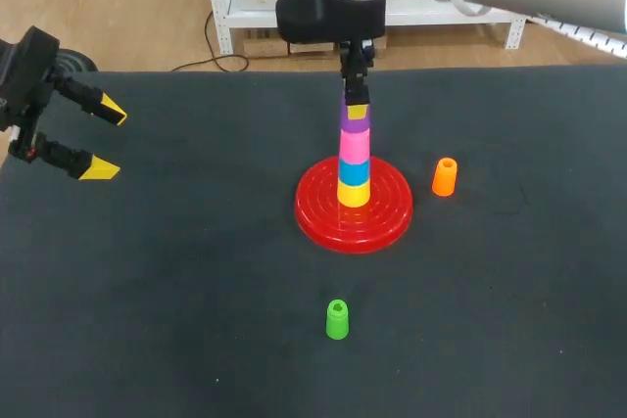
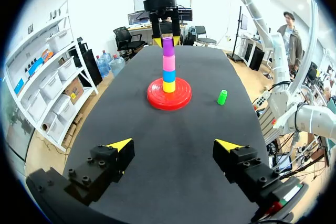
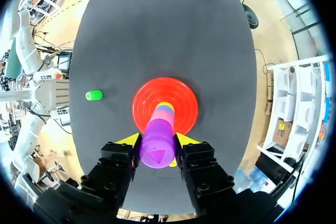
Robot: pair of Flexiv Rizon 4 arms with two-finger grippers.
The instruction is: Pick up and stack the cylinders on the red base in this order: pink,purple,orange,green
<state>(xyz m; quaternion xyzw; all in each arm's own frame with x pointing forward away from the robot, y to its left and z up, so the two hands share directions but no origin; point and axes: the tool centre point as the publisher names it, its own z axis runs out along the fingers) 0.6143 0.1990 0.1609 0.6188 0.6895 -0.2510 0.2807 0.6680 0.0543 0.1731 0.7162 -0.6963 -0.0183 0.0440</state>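
Seating the purple cylinder [image 1: 355, 122] squarely on the pink cylinder [image 1: 354, 147] looks like the step in hand. Both top a column of a blue cylinder [image 1: 354, 171] and a yellow cylinder [image 1: 354, 193] on the red base [image 1: 390, 225].

To do it well, I would keep the purple piece upright and centred over the column and press it fully home. Then part the jaws evenly and lift straight up, so nothing drags the tall, narrow stack sideways.

At the left edge of the counter [image 1: 147, 291] the left jaws stand wide apart, holding and touching nothing, well away from the stack. Nearer the middle, the green cylinder [image 1: 337, 320] stands alone on the near side of the base. Over the stack, the right jaws are clamped on the purple cylinder, one yellow tip against each side. Right of the base and apart from it, the orange cylinder [image 1: 444, 176] stands upright. By the task's order it goes on next, and green last.
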